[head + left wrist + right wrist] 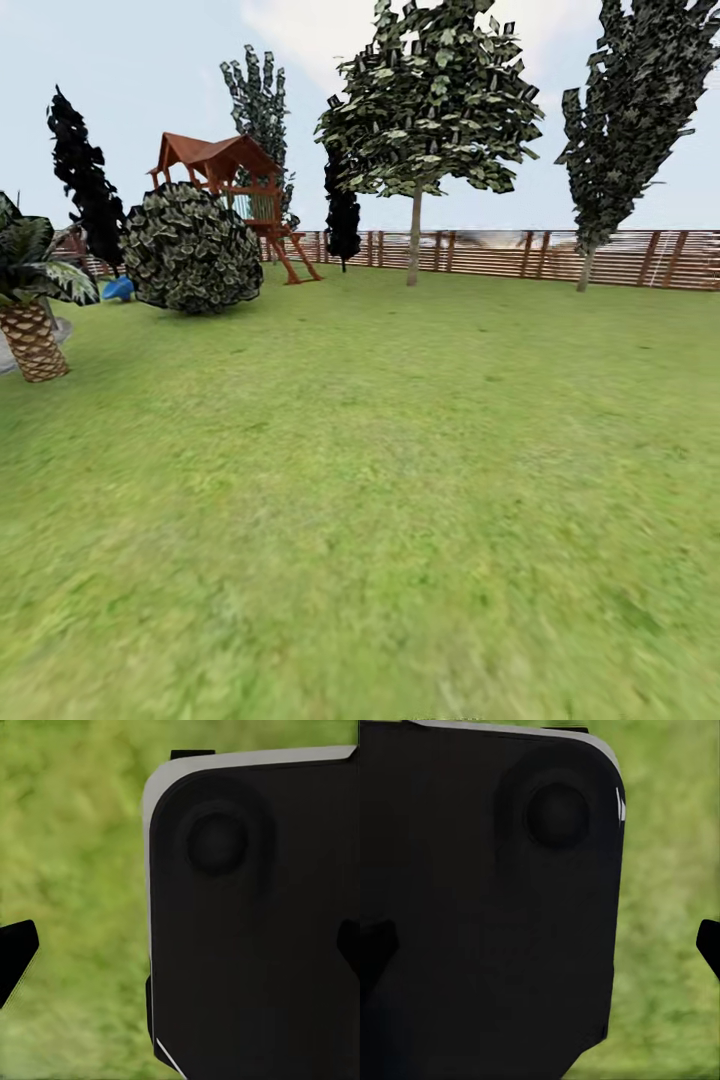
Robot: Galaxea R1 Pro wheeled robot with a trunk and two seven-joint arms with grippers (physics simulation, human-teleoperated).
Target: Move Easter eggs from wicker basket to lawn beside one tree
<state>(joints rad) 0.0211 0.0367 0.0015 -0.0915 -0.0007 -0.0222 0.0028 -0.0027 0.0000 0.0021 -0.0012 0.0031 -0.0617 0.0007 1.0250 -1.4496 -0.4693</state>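
The lawn [380, 480] stretches wide and flat ahead of me in the head view. A tree [415, 235] with a bare grey trunk stands at the far fence, and a second tree [585, 268] stands to its right. The Easter eggs and the wicker basket are out of view. In the left wrist view my left gripper [184, 952] hangs over grass, its dark fingertips [16, 958] far apart, with a black robot panel [255, 930] behind. My right gripper [540, 945] shows the same wide stance, one fingertip [709, 945] against grass.
A round leafy bush [192, 250] and a red-roofed playhouse [225, 170] stand at the far left. A short palm [32, 340] with a scaly trunk is at the left edge. A brown slatted fence [520, 255] closes the back of the garden.
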